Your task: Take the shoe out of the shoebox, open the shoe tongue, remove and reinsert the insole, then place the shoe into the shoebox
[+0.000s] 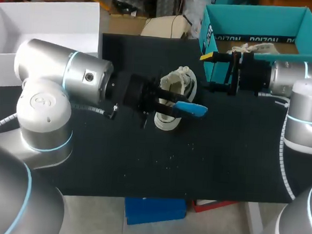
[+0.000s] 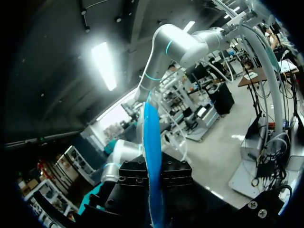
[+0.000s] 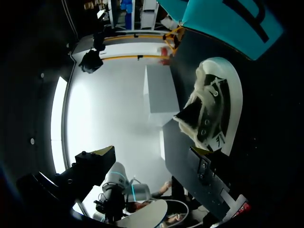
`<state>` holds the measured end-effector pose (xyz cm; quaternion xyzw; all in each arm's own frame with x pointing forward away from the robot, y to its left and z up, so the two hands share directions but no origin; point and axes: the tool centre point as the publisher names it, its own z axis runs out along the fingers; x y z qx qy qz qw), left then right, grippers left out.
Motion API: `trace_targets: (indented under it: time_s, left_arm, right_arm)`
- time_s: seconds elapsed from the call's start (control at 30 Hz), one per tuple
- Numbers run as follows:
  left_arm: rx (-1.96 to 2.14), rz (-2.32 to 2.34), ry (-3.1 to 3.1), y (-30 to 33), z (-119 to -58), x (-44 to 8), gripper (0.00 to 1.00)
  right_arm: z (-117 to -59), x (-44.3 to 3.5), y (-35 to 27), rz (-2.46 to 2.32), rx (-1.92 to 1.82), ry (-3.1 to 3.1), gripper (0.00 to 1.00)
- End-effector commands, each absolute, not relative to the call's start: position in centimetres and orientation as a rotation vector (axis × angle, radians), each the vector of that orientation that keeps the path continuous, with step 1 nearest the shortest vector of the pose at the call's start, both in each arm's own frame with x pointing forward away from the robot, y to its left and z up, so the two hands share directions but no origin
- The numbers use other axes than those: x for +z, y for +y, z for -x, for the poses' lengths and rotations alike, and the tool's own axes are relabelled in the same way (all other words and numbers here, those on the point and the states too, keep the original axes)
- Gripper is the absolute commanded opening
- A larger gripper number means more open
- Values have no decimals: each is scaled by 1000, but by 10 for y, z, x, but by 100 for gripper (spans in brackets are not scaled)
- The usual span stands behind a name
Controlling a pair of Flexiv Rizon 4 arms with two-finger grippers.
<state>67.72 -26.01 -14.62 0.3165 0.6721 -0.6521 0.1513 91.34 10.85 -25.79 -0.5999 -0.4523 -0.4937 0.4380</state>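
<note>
So far, judging from the head view, the shoe (image 1: 179,80) has been taken out of the teal shoebox (image 1: 259,22). It is seen lying on the black surface (image 1: 142,164) toward the middle of the far edge, while the shoebox stands at the far right corner. The blue insole (image 1: 192,109) is out of the shoe and is pinched in the left gripper (image 1: 170,104), just over the shoe's near end. The right gripper (image 1: 217,72) is held spread and empty between shoe and shoebox. Reinserting the insole and returning the shoe to the box are judged to be left. Dark print is carried on the shoebox's wall; it is not read off.

From the left wrist view, the insole (image 2: 153,156) is seen edge-on, clamped in the left gripper (image 2: 154,190) and sticking out ahead of it.

From the right wrist view, the right gripper (image 3: 152,164) is seen set wide apart with nothing in it. The shoe (image 3: 213,104) lies ahead, its tongue apparently pulled open, with the shoebox (image 3: 223,21) beyond it. A small mark near the shoe's heel cannot be made out.
</note>
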Motion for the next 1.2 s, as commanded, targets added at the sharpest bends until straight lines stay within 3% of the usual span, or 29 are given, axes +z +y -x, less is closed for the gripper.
trace_targets:
  time_s: [0.03,0.33,0.47,0.97,1.2]
  left_arm:
    - [-1867,-914,1933,-262,-679,-145,0]
    - [-1867,-914,1933,-262,-679,-145,0]
    - [-1683,-1064,1623,-264,-645,-133,0]
    - [-1316,-1327,1272,-233,-658,-204,0]
    - [-1316,-1327,1272,-233,-658,-204,0]
  right_arm:
    - [-913,-259,110,1493,-1230,-1123,100]
    - [-913,-259,110,1493,-1230,-1123,100]
    - [-913,-259,110,1493,-1230,-1123,100]
    - [-913,-259,110,1493,-1230,-1123,100]
    - [-913,-259,110,1493,-1230,-1123,100]
